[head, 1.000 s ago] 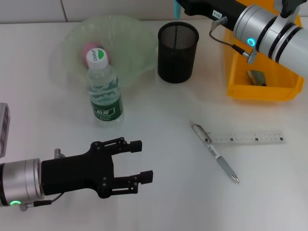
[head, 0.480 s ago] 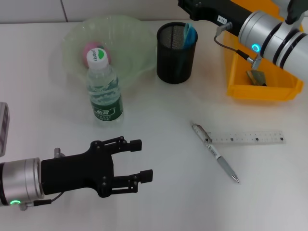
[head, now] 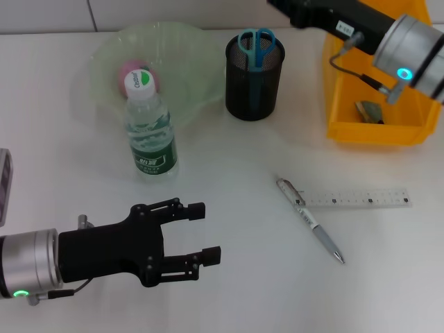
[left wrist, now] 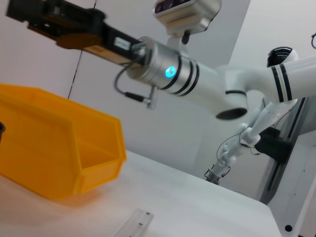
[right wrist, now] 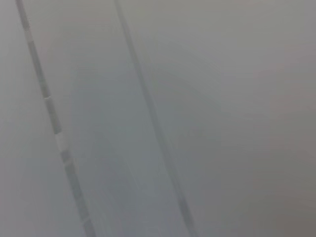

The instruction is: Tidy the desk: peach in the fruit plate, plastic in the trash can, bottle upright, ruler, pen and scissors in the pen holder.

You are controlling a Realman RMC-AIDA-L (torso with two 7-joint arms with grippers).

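Observation:
The blue-handled scissors [head: 255,43] stand in the black mesh pen holder [head: 254,83]. A pink peach [head: 130,70] lies in the green fruit plate [head: 187,55], and the water bottle [head: 149,128] stands upright in front of it. On the table lie the pen [head: 310,220] and the clear ruler [head: 357,198], touching near the pen's top. A dark scrap of plastic [head: 370,111] sits in the orange trash can [head: 378,132]. My left gripper [head: 200,232] hovers open at the near left, holding nothing. My right arm [head: 361,28] reaches over the bin, its gripper end leaving the top edge.
The left wrist view shows the orange bin [left wrist: 59,153], one end of the ruler [left wrist: 134,223] and the right arm [left wrist: 173,71] above them. A grey object [head: 4,186] sits at the table's left edge. The right wrist view shows only a pale wall.
The scissors went from the right gripper into the pen holder, which stood empty a second ago. The right arm has since pulled back to the right. The left arm has not moved.

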